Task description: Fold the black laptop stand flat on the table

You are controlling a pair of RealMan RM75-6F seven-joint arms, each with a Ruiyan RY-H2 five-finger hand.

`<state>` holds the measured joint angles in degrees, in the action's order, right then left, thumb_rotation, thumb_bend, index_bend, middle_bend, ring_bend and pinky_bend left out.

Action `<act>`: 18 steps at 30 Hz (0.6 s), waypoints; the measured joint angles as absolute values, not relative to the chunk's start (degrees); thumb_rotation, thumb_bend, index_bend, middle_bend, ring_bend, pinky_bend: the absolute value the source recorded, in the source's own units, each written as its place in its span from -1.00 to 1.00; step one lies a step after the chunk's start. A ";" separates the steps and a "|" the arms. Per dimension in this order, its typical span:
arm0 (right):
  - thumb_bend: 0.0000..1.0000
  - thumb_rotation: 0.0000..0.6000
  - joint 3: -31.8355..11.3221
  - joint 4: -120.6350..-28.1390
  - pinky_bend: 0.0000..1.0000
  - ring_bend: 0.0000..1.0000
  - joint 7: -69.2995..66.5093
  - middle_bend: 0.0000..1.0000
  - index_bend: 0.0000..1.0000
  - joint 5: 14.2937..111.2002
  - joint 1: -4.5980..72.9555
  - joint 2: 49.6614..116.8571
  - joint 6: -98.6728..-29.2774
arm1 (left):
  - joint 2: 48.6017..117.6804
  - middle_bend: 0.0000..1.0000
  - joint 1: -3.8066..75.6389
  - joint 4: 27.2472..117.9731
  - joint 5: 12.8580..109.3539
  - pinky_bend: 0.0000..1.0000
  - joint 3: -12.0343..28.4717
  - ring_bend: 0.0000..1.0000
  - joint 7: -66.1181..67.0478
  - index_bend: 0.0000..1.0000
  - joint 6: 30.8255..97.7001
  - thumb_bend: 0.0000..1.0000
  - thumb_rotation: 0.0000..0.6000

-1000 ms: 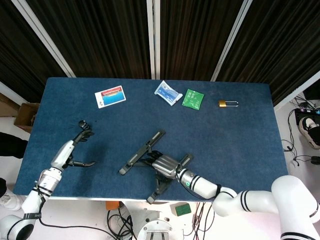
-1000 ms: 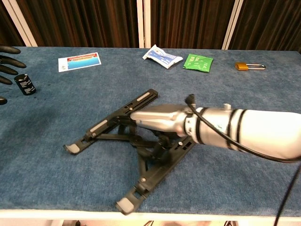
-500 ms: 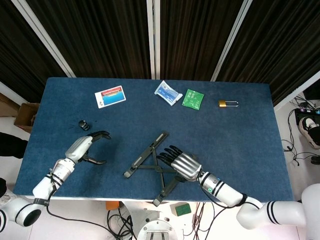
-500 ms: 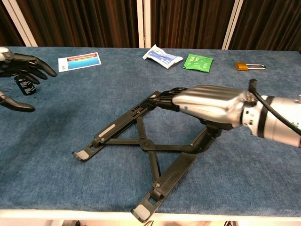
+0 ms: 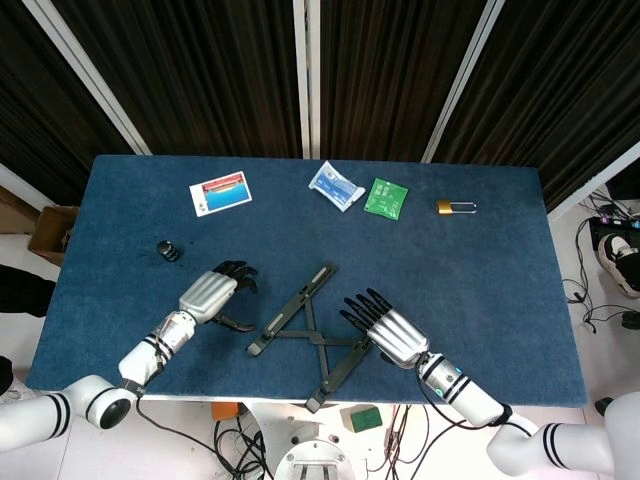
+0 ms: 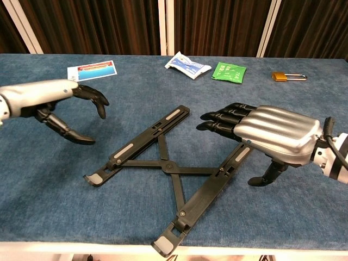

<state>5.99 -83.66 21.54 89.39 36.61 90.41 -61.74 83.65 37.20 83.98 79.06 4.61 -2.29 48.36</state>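
Observation:
The black laptop stand (image 5: pixel 305 329) (image 6: pixel 166 166) lies low on the blue table, its two long bars spread apart and crossed by thin struts. My right hand (image 5: pixel 388 328) (image 6: pixel 269 132) hovers just right of the stand's right bar, fingers stretched out and apart, holding nothing. My left hand (image 5: pixel 212 293) (image 6: pixel 60 98) is to the left of the stand's left bar, fingers loosely curved and apart, empty and not touching the stand.
Along the far side lie a red and blue card (image 5: pixel 220 192), a white packet (image 5: pixel 335 186), a green packet (image 5: pixel 386 197) and a brass padlock (image 5: pixel 453 207). A small black cylinder (image 5: pixel 167 250) sits at the left. The stand's foot reaches the table's front edge (image 6: pixel 163 244).
My right hand has let go of the stand and drawn back to the right. The stand has spread flatter. My left hand has come in from the far left toward the stand.

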 measured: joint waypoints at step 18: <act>-0.84 1.00 3.83 -76.42 -1.00 -1.00 20.80 -1.00 -1.00 92.31 35.95 95.66 -62.00 | 89.92 -0.75 38.91 81.48 75.36 -0.85 3.91 -0.92 3.79 -0.19 47.62 -1.00 -0.58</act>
